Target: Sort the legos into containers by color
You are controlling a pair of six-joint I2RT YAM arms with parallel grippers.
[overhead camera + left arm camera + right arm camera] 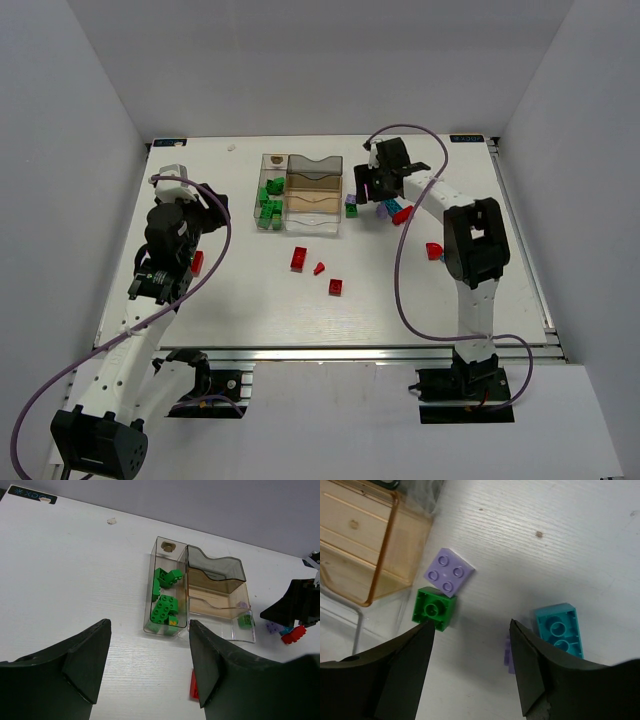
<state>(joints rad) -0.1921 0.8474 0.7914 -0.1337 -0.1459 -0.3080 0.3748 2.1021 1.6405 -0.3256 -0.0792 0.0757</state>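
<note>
While the white desk (250,315) has bricks lying loose on it, the sorting looks to me under half done. Both claws gape wide and empty: the left gripper (149,650) hangs over the desk's left side, the right gripper (470,645) low by the right wall of the tray (313,176). That tray, toward the far edge, holds green legos (165,607) in its long narrow compartment; its wider compartments look bare. Unsorted: a lilac brick (449,572) touching a green brick (435,608), a light blue brick (560,630) near, red bricks (298,258) mid-desk.

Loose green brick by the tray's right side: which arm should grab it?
Right. Its open claw hangs just above the green brick; the left claw is on the tray's other side, farther off.
</note>
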